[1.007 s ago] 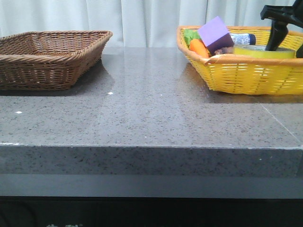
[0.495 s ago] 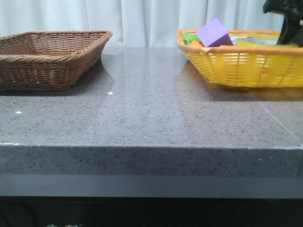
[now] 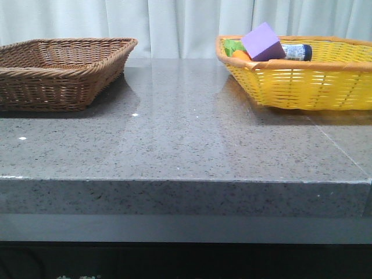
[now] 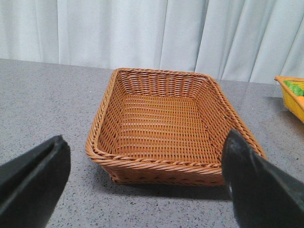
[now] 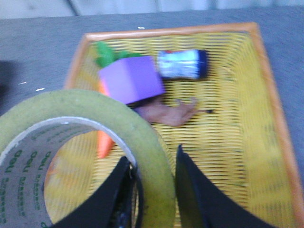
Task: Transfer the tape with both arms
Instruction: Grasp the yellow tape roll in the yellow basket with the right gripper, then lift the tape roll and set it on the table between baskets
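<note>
In the right wrist view my right gripper (image 5: 153, 190) is shut on the tape (image 5: 90, 111), a wide yellow roll with a white core and green print. One finger is inside the core and one outside the wall. I hold it above the yellow basket (image 5: 266, 142). Neither the tape nor either arm shows in the front view. In the left wrist view my left gripper (image 4: 147, 183) is open and empty, its fingers (image 4: 33, 175) spread wide over the table just short of the brown wicker basket (image 4: 161, 118).
The yellow basket (image 3: 302, 81) at the back right holds a purple block (image 3: 264, 40), a carrot (image 3: 241, 56), a blue-labelled bottle (image 3: 295, 52) and a brown piece (image 5: 166, 114). The brown basket (image 3: 58, 70) stands at the back left. Grey stone table (image 3: 186, 139), white curtain behind.
My right gripper has lifted up out of the front view with the tape. The yellow basket had tipped forward and has settled back flat.
</note>
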